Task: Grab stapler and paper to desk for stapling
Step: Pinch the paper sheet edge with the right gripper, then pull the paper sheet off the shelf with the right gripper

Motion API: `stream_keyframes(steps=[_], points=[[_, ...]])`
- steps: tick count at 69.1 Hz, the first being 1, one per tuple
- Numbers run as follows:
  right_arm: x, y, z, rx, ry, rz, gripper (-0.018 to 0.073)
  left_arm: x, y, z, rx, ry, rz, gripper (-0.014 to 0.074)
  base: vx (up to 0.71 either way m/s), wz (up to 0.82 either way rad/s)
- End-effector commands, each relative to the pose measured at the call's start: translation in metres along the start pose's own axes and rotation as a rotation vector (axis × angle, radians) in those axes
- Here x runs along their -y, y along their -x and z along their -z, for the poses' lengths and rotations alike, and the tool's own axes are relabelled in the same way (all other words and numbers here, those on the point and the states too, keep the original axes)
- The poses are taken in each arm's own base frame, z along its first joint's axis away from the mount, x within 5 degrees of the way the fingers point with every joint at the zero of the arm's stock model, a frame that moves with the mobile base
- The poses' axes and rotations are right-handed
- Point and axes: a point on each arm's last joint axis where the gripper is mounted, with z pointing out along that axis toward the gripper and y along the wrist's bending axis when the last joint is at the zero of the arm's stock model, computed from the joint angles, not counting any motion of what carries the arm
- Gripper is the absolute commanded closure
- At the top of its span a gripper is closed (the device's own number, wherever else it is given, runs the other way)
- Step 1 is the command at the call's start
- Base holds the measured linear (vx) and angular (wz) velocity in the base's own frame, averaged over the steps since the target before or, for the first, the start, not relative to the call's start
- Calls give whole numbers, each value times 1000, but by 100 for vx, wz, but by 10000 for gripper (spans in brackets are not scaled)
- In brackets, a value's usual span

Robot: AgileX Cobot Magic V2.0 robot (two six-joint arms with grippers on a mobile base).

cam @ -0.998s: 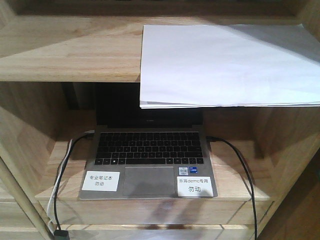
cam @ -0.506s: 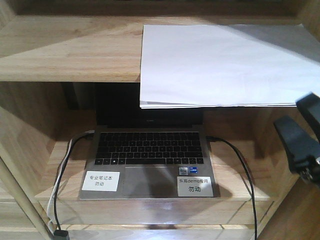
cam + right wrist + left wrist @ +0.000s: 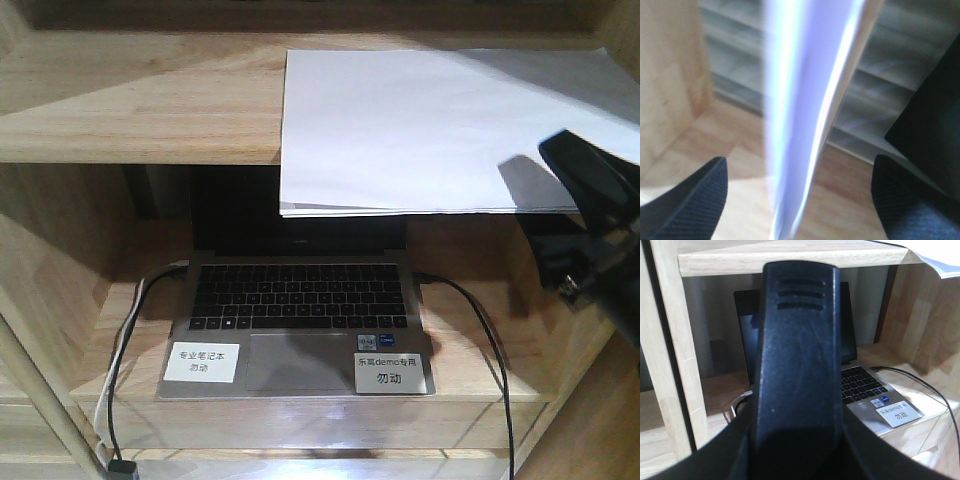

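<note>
My right gripper (image 3: 800, 200) is spread wide, its ribbed pads (image 3: 690, 207) well apart at the bottom corners of the wrist view; the edge of the paper (image 3: 805, 100) runs up between them, too blurred for me to say whether either pad touches it. From the front camera that gripper sits at the right front part of the stack, casting a shadow on the sheets; the paper lies flat on the upper shelf (image 3: 140, 110) of a light-wood shelving unit, its front edge hanging out past the shelf lip. Of my left gripper (image 3: 797, 365) I see only one black finger filling the wrist view; I cannot tell how its jaws stand. Below the shelf an open laptop (image 3: 300, 300) sits in the lower compartment, a white label (image 3: 201, 361) at each front corner; a dark cable (image 3: 480, 320) trails from its right side.
</note>
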Motion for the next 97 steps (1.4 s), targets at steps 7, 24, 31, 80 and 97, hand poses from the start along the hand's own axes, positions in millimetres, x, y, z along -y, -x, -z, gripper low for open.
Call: stream_keyframes(steps=[7, 24, 31, 80, 97], points=[[-19, 9, -17, 23, 114, -6, 6, 2, 18, 3, 125, -24, 2, 603, 0, 0], [-17, 11, -21, 31, 110, -31, 232, 2, 18, 3, 125, -24, 2, 603, 0, 0], [-19, 11, -20, 27, 133, -27, 421, 2, 18, 3, 125, -24, 2, 603, 0, 0], [-85, 3, 35, 4, 313, 195, 569, 2, 18, 3, 125, -24, 2, 603, 0, 0], [-103, -2, 62, 18, 344, 278, 567, 2, 18, 3, 125, -24, 2, 603, 0, 0]])
